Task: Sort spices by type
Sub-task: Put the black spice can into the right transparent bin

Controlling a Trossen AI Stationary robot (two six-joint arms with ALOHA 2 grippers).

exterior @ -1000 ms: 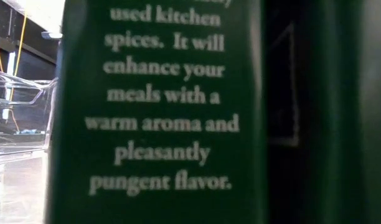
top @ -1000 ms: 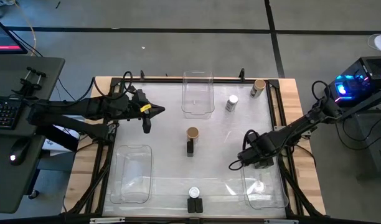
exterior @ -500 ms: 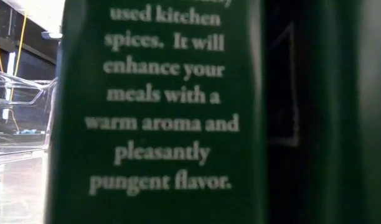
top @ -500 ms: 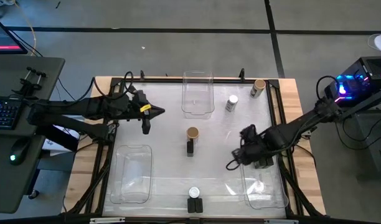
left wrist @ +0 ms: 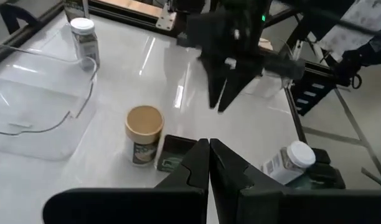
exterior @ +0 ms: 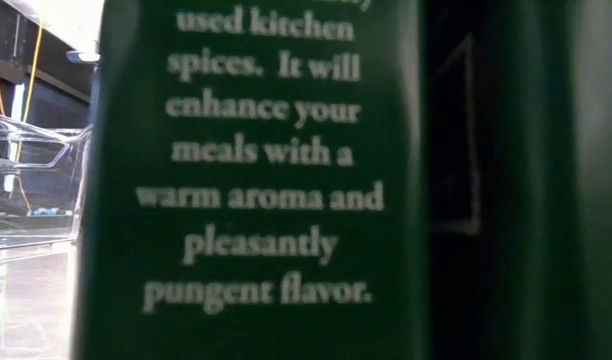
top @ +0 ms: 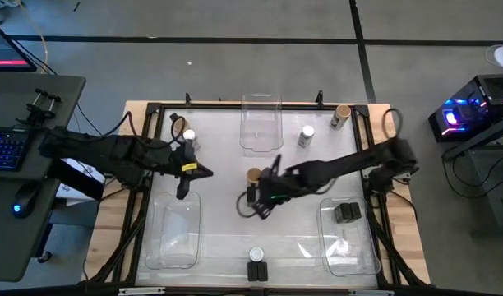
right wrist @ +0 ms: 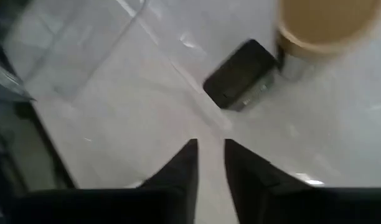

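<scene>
High view: the right pincer [top: 261, 210] reaches to the middle of the surface [top: 219, 173] and hangs just beside a tan-lidded jar [top: 254, 176] and a small black box [top: 251, 195] that stand touching each other; whether its fingers are apart cannot be told from above. The left pincer [top: 182, 191] hovers over the left half of the surface, near the far end of the left clear bin [top: 171, 230]. A white-lidded jar [top: 188, 136] stands by the left arm. At the far side, a second white-lidded jar [top: 306, 135] stands right of the far clear bin [top: 261, 123], and a second tan-lidded jar [top: 341, 115] stands near the far right corner. Two black boxes [top: 346, 213] lie inside the right clear bin [top: 348, 242]. At the near edge, a third white-lidded jar [top: 256, 256] stands just behind a pair of black boxes [top: 257, 271].

Low view: a dark green box face [exterior: 251, 180] with white print fills nearly everything; part of a clear bin shows at the left.

Left wrist view: the left arm's fingers [left wrist: 197, 165] are closed together, holding nothing. Beyond them stand the tan-lidded jar [left wrist: 144, 134] and the black box [left wrist: 173, 153], with the other arm's pincer [left wrist: 223, 102] above the surface past them.

Right wrist view: the right arm's fingers [right wrist: 181, 165] stand narrowly apart, empty, above the bare surface, near the black box [right wrist: 241, 76] and tan-lidded jar [right wrist: 324, 28].
</scene>
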